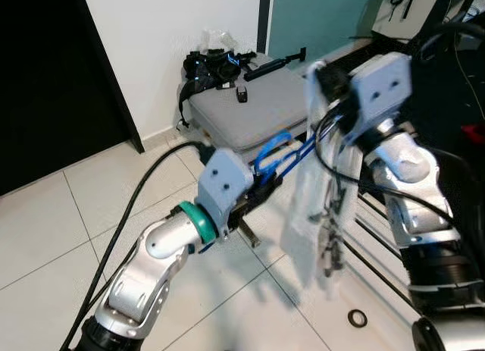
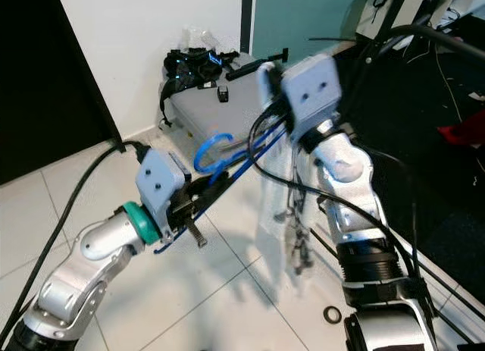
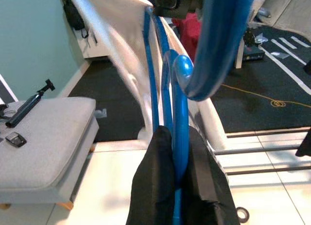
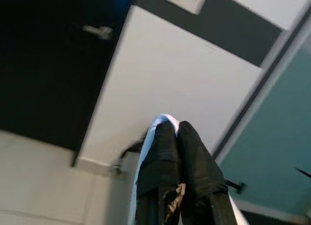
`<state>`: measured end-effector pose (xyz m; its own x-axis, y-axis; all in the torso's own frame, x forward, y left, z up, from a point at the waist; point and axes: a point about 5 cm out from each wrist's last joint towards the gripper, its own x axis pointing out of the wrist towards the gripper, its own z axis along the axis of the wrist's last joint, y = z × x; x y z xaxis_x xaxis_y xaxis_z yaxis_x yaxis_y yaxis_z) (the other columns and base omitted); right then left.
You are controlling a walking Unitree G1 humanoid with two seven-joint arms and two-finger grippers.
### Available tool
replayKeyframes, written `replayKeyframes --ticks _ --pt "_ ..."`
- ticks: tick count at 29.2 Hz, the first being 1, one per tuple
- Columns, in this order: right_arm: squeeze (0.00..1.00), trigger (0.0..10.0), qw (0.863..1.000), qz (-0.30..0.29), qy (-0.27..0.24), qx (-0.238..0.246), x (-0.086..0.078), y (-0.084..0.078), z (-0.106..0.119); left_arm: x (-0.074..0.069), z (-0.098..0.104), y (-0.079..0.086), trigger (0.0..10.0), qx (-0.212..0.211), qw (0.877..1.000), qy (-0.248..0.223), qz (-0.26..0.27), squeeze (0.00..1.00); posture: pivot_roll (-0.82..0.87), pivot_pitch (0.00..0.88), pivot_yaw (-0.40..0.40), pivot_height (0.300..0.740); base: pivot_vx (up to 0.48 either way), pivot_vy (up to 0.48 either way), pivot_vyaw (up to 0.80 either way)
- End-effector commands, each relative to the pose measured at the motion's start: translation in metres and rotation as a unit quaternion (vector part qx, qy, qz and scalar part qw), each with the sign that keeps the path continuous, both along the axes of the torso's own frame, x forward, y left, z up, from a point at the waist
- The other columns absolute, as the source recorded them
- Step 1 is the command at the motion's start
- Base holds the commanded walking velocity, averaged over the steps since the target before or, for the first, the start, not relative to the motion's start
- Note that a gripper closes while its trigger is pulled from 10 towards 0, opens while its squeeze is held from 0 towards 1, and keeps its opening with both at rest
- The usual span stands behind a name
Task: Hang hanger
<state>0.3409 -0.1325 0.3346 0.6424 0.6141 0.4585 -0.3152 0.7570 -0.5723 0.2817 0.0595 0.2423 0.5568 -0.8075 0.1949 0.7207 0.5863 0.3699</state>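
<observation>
Glossily curved, blue hanger (image 3: pixel 181 113) sits pinched by left gripper (image 3: pixel 177 159).

We see a pale tiled floor (image 1: pixel 45 237) with dark grout lines running under everything, and on it a low bench (image 1: pixel 250 108) topped with a grey cushion, set close to the white wall. On the cushion lie a tangle of black straps and gear (image 1: pixel 208 67) at the wall end, a small black object (image 1: pixel 242 94) near the middle, and a long black rod-like tool (image 1: pixel 274 64) toward the far edge (what it is, we cannot tell). A thick black cable (image 1: pixel 129 214) runs through the air along the left arm, and a small dark ring (image 1: pixel 357 318) lies on the floor nearer us
</observation>
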Motion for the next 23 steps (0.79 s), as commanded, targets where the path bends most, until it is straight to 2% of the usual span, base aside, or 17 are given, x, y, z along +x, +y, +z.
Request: replayKeyframes --ticks 1,2,5,8,11,15,16,17,18,19,20,21,22,23 --pt "0.00 0.0 0.999 0.038 -0.004 -0.019 -0.007 0.013 -0.001 -0.010 0.003 -0.011 10.0 0.004 0.999 -0.013 -0.042 0.00 -0.13 0.211 0.112 0.740 0.000 0.000 0.00" --pt "0.00 0.0 0.997 0.065 0.012 -0.044 -0.013 0.020 -0.010 -0.010 0.006 -0.013 10.0 -0.004 0.999 -0.016 -0.039 0.00 -0.13 0.210 0.111 0.740 0.000 0.000 0.00" --pt "0.00 0.0 0.994 0.088 0.033 -0.062 -0.021 0.024 -0.023 -0.006 0.009 -0.011 10.0 -0.016 0.999 -0.018 -0.025 0.00 -0.13 0.208 0.107 0.740 0.000 0.000 0.00" --pt "0.00 0.0 0.992 0.101 0.045 -0.064 -0.024 0.025 -0.027 -0.004 0.009 -0.010 10.0 -0.020 0.999 -0.018 -0.019 0.00 -0.13 0.207 0.108 0.740 0.000 0.000 0.00" --pt "0.00 0.0 0.985 0.144 0.068 -0.071 -0.038 0.027 -0.035 -0.001 0.008 -0.008 10.0 -0.022 1.000 -0.018 -0.004 0.00 -0.13 0.204 0.109 0.740 0.000 0.000 0.00" --pt "0.00 0.0 0.985 0.143 0.070 -0.073 -0.040 0.026 -0.035 0.000 0.007 -0.007 10.0 -0.021 1.000 -0.018 0.000 0.00 -0.13 0.203 0.109 0.740 0.000 0.000 0.00" --pt "0.00 0.0 0.988 0.122 0.069 -0.067 -0.039 0.020 -0.034 0.000 0.007 -0.007 10.0 -0.022 1.000 -0.017 0.003 0.00 -0.13 0.201 0.109 0.740 0.000 0.000 0.00" --pt "0.00 0.0 0.996 0.058 0.057 -0.045 -0.031 0.003 -0.029 0.000 0.005 -0.006 10.0 -0.020 1.000 -0.014 0.004 0.00 -0.13 0.200 0.109 0.740 0.000 0.000 0.00" --pt "0.00 0.0 0.996 0.058 0.057 -0.045 -0.031 0.003 -0.029 0.000 0.005 -0.006 10.0 -0.020 1.000 -0.014 0.004 0.00 -0.13 0.200 0.109 0.740 0.000 0.000 0.00" --pt "0.00 0.0 0.999 0.005 0.047 -0.023 -0.024 -0.011 -0.024 -0.001 0.003 -0.006 10.0 -0.019 1.000 -0.011 0.004 0.00 -0.14 0.199 0.110 0.740 0.000 0.000 0.00" --pt "0.00 0.0 0.998 -0.065 0.028 0.000 -0.018 -0.030 -0.015 -0.003 0.001 -0.006 10.0 -0.016 1.000 -0.007 0.001 0.00 -0.14 0.198 0.115 0.740 0.000 0.000 0.00" --pt "0.00 0.0 0.998 -0.065 0.028 0.000 -0.018 -0.030 -0.015 -0.003 0.001 -0.006 10.0 -0.016 1.000 -0.007 0.001 0.00 -0.14 0.198 0.115 0.740 0.000 0.000 0.00" --pt "0.00 0.0 0.992 -0.125 0.006 0.031 -0.014 -0.049 -0.004 -0.005 -0.003 -0.006 10.0 -0.012 1.000 -0.001 -0.003 0.00 -0.14 0.197 0.117 0.740 0.000 0.000 0.00" --pt "0.00 0.0 0.992 -0.125 0.006 0.031 -0.014 -0.049 -0.004 -0.005 -0.003 -0.006 10.0 -0.012 1.000 -0.001 -0.003 0.00 -0.14 0.197 0.117 0.740 0.000 0.000 0.00"
